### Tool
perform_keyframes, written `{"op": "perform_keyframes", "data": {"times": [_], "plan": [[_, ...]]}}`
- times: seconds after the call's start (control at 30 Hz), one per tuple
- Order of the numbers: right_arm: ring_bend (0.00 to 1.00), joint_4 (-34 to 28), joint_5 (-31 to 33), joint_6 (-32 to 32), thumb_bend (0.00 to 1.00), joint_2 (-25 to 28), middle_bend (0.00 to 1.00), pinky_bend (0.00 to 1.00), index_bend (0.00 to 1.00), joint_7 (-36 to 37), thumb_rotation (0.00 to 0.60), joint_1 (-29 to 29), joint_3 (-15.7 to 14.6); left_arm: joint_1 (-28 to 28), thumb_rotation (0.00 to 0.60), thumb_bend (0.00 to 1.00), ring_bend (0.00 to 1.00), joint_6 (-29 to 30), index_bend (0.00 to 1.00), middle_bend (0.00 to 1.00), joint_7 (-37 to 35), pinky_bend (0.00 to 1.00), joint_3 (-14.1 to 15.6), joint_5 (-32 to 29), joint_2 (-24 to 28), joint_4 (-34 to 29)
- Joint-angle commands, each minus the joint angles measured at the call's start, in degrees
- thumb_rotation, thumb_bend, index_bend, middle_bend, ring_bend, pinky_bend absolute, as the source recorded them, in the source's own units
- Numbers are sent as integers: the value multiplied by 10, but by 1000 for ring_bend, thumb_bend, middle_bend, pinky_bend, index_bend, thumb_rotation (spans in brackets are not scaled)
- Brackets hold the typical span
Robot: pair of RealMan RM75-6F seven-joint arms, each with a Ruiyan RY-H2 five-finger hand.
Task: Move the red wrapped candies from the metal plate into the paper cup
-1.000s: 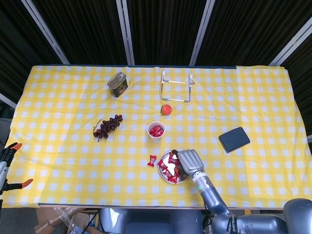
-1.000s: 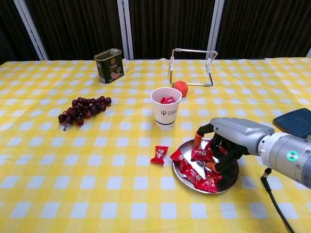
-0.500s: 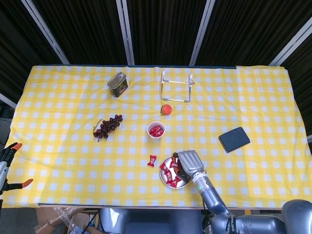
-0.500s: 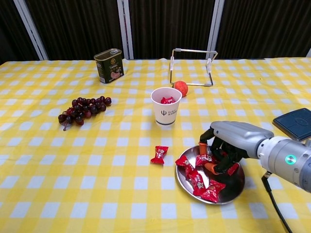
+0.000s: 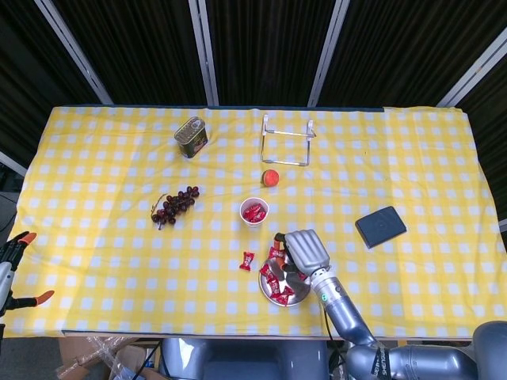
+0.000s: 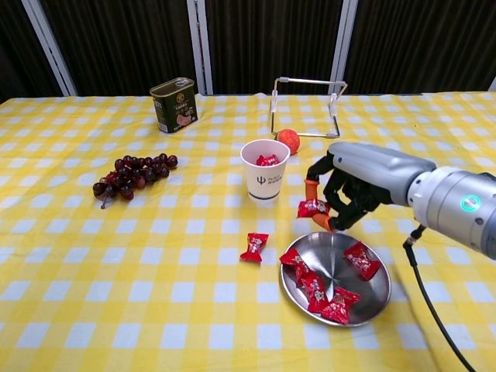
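1. Nearest, the metal plate on the bench holds several red candies; a stray one lies left of it.
2. Just above the plate's far rim, the right hand pinches one candy, palm down.
3. Next, I judge, it carries that candy left and farther, over the paper cup, and lets go.

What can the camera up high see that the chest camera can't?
Only the head view shows the orange-tipped left hand off the table's left edge, and the whole dark case, which the chest view hides almost entirely.

Only the chest view shows the logo on the paper cup and the label on the green tin.

Both show the right hand pinching one red candy above the metal plate, a stray candy on the cloth, the grapes and the orange ball.
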Motion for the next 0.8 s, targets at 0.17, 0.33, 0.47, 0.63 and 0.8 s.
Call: {"op": "perform_keyframes", "data": {"times": [0.17, 0.33, 0.47, 0.63, 0.8], "plan": [[924, -6, 13, 1, 520, 1, 797, 1000, 619, -10, 600, 31, 48, 0, 600, 51, 0, -1, 0, 0, 0, 0, 0, -1, 0, 0], [924, 20, 43, -10, 520, -16, 797, 1000, 619, -18, 600, 61, 82, -1, 600, 52, 0, -3, 0, 0, 0, 0, 0, -1, 0, -1], [924, 55, 71, -23, 520, -33, 796, 1000, 619, -23, 600, 86, 101, -2, 600, 51, 0, -4, 0, 0, -1, 0, -1, -2, 1, 0], [924, 119, 104, -44, 519, -57, 797, 1000, 619, -22, 600, 114, 117, -4, 600, 52, 0, -12, 0, 0, -7, 0, 0, -6, 3, -1], [923, 163, 117, -58, 520, -73, 797, 1000, 565, -16, 600, 128, 116, -6, 600, 51, 0, -18, 0, 0, -10, 0, 0, -7, 7, -2]]}}
